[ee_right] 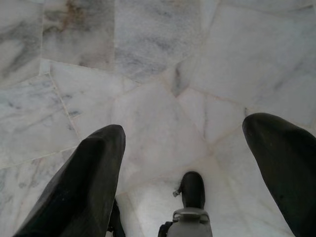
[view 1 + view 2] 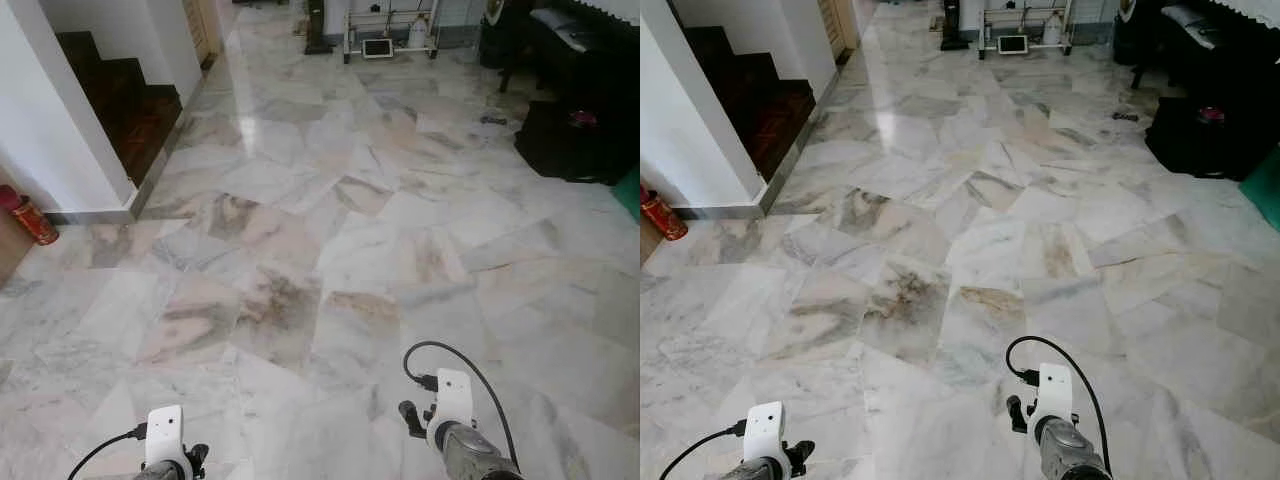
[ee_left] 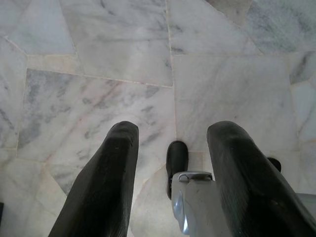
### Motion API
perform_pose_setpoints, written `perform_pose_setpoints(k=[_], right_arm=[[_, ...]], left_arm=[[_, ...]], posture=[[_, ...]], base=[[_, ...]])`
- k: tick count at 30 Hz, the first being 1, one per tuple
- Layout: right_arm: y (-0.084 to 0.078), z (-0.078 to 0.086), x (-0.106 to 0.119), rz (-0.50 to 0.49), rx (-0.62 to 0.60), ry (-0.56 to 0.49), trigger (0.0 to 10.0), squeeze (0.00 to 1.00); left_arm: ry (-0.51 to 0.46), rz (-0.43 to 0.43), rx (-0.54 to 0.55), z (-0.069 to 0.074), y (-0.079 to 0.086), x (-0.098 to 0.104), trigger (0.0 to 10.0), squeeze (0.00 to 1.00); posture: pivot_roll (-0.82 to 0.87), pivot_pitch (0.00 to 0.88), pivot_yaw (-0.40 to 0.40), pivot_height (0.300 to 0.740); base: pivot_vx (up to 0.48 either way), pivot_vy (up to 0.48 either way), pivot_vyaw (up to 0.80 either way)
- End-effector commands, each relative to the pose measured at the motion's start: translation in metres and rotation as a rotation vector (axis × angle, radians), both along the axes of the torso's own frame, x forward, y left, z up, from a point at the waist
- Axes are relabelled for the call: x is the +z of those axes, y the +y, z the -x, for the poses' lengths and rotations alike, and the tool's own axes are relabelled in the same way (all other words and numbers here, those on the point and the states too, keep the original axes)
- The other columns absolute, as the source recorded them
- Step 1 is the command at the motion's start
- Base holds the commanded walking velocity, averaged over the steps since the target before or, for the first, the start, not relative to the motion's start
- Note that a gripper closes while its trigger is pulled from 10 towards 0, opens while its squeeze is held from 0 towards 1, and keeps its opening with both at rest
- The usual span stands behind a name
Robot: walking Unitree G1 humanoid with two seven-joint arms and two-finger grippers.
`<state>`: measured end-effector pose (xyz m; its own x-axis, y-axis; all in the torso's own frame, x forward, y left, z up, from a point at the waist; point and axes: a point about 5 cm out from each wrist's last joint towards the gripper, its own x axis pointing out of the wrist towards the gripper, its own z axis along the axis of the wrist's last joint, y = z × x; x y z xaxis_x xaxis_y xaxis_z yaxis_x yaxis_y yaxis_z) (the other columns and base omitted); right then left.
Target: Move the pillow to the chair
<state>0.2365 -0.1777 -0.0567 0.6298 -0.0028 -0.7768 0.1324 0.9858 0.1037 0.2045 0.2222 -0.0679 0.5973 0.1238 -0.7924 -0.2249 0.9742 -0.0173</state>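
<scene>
Both arms hang low over a pale marble floor (image 2: 320, 260). My left arm (image 2: 165, 445) and right arm (image 2: 450, 410) show at the bottom of the eye views. In the left wrist view my left gripper (image 3: 173, 133) is open, its two black fingers (image 3: 108, 173) spread over bare tiles with nothing between them. My right gripper (image 1: 182, 138) is open too, its fingers (image 1: 89, 173) wide apart above the floor. A robot foot (image 1: 192, 190) shows below it.
A dark wooden staircase (image 2: 125, 105) rises behind a white wall (image 2: 50, 130) on the left, with a red fire extinguisher (image 2: 28, 215) beside it. Black furniture (image 2: 575, 135) stands at the right. A white rack (image 2: 390, 30) is at the far end.
</scene>
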Motion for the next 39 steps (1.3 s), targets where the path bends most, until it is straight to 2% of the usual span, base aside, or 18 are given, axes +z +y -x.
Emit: perform_pose_setpoints(k=[1, 3, 13, 20, 22, 39], right_arm=[[0.0029, -0.0046, 0.0030, -0.009, 0.021, -0.022, 10.0, 0.00], [0.0037, -0.0058, 0.0040, -0.005, 0.054, -0.030, 10.0, 0.00], [0.0044, -0.0060, 0.0038, -0.004, 0.040, -0.026, 10.0, 0.00], [0.0043, -0.0044, 0.0025, 0.042, 0.162, 0.042, 10.0, 0.00], [0.0052, -0.0038, 0.0021, 0.018, 0.160, 0.044, 10.0, 0.00], [0.0046, -0.0034, 0.0016, 0.024, 0.086, 0.024, 10.0, 0.00]], left_arm=[[0.020, -0.002, 0.006, 0.0017, 0.0020, -0.0008, 10.0, 0.00], [0.020, -0.002, 0.008, 0.0016, 0.0021, -0.0007, 10.0, 0.00], [0.040, -0.024, 0.035, 0.0027, 0.0048, -0.0011, 10.0, 0.00], [0.042, -0.032, 0.049, 0.0029, 0.0054, -0.0011, 10.0, 0.00], [0.040, -0.029, 0.053, 0.0029, 0.0050, -0.0012, 10.0, 0.00], [0.032, -0.017, 0.043, 0.0033, 0.0052, -0.0011, 10.0, 0.00]], posture=[[-0.05, 0.000, 0.040, 0.740], [-0.05, 0.000, 0.039, 0.740], [-0.05, 0.000, 0.044, 0.740], [-0.05, 0.000, 0.049, 0.740], [-0.05, 0.000, 0.048, 0.740], [-0.05, 0.000, 0.059, 0.740]], base=[[0.000, 0.000, 0.00], [0.000, 0.000, 0.53], [0.000, 0.000, 0.77], [0.000, 0.000, 0.80], [0.000, 0.000, 0.80], [0.000, 0.000, 0.80]])
